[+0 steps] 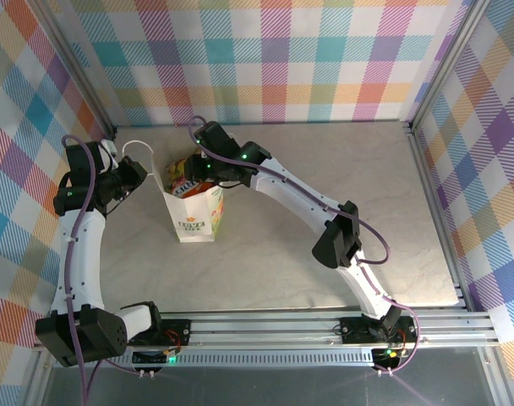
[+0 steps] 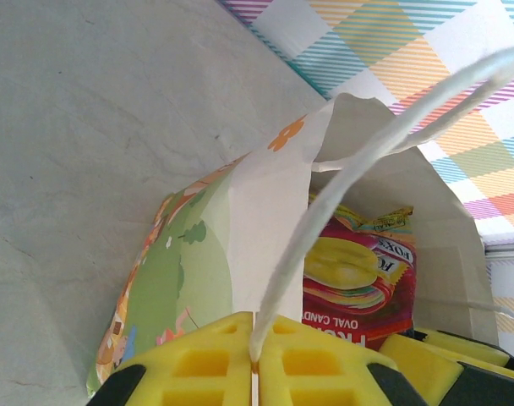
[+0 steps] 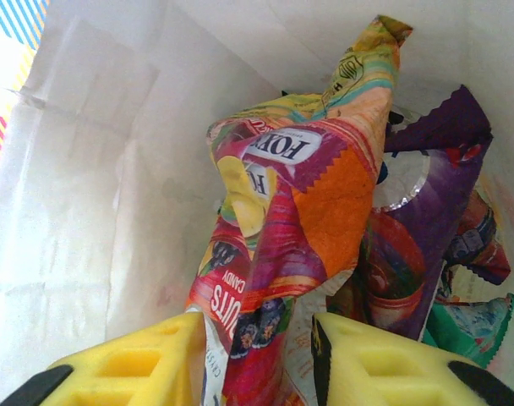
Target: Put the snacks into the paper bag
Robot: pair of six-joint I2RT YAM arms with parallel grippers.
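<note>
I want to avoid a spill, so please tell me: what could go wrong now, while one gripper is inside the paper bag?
1. The Fox's candy packet lies between the parted fingers of the right gripper; lifting out may drag it along.
2. The left gripper pinches only the thin cord handle; a bump from the right arm could tip the paper bag.

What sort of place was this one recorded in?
Probably a robot test booth, not a home or shop: checked walls close in a pale table, and a left arm and right arm are bolted to a metal rail at its near edge.
</note>
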